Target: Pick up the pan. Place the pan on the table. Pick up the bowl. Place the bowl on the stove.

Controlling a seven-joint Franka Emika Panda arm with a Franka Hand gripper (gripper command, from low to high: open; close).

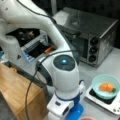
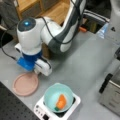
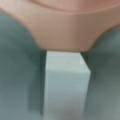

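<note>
The dusty-pink pan (image 2: 25, 84) lies flat on the grey table (image 2: 82, 65), at a front view's left. My gripper (image 2: 37, 72) hangs low over the pan's right rim, where the handle is. In the wrist view the pan's pink rim (image 3: 65, 27) fills the top and its white handle (image 3: 65, 85) runs straight down the middle, very close. The teal bowl (image 2: 58, 97) holds orange food and sits on the stove (image 2: 41, 111). Both the bowl (image 1: 106, 86) and the stove (image 1: 105, 101) also appear in a front view's right. A sliver of the pan (image 1: 88, 118) peeks out below the gripper (image 1: 65, 112).
A large silver toaster oven (image 1: 90, 37) with black knobs stands behind the stove. A light wooden box (image 1: 17, 87) sits beside the arm's base. My arm's big elbow joint (image 2: 30, 32) looms over the pan, with a black cable hanging beside it.
</note>
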